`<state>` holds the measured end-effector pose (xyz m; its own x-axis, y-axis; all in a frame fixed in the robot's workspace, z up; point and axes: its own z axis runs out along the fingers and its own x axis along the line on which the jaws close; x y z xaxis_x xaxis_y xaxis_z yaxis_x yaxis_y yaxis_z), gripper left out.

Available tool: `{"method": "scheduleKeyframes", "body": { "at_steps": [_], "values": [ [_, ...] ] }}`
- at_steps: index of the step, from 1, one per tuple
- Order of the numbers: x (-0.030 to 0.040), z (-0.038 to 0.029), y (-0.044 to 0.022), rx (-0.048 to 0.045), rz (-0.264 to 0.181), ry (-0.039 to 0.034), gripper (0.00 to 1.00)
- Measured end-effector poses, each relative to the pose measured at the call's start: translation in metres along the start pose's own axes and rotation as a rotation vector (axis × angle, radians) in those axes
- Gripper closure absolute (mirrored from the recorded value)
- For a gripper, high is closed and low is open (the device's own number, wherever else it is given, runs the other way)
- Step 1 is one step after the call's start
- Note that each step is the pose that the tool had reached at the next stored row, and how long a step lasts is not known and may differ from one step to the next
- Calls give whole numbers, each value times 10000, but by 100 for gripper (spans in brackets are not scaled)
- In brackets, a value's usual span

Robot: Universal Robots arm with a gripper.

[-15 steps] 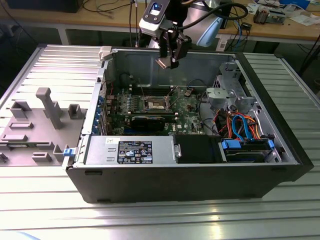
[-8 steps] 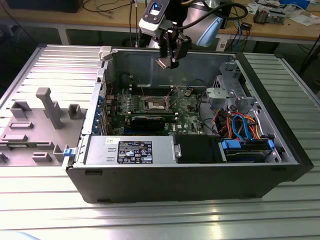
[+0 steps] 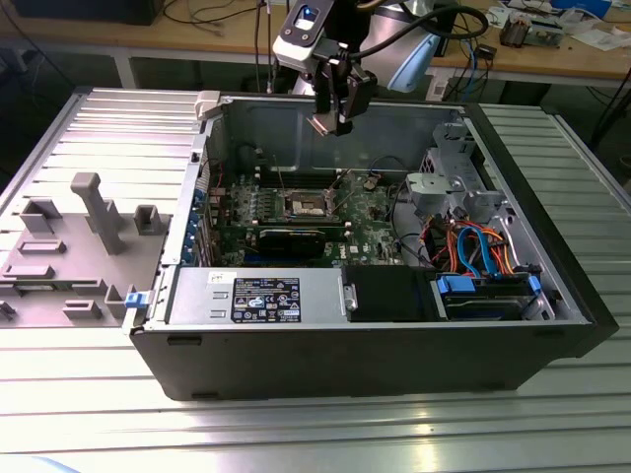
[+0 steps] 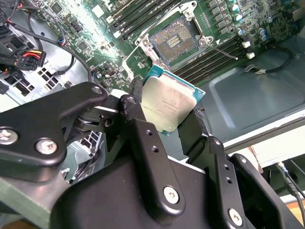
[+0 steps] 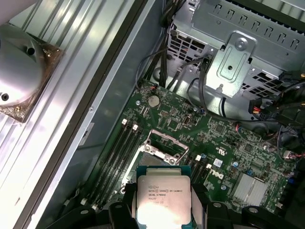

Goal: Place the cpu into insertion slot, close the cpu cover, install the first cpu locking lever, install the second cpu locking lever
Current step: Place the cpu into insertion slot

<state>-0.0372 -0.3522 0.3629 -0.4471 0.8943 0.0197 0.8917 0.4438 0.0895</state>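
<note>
Gripper (image 4: 167, 107) fingers clamped on cpu (image 4: 170, 98) edges, metal top showing. Insertion slot (image 4: 172, 42) sits below gripper, well apart, pin field exposed, on motherboard (image 5: 214, 129).

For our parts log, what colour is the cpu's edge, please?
The cpu has a teal-green edge; best in the second wrist view.
</note>
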Motion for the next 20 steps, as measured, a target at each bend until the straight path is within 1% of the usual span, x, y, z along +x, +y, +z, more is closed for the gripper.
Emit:
{"method": "scheduleKeyframes", "body": {
  "at_steps": [20],
  "values": [
    [1,0,0,0,79,-11,46]
  ]
}}
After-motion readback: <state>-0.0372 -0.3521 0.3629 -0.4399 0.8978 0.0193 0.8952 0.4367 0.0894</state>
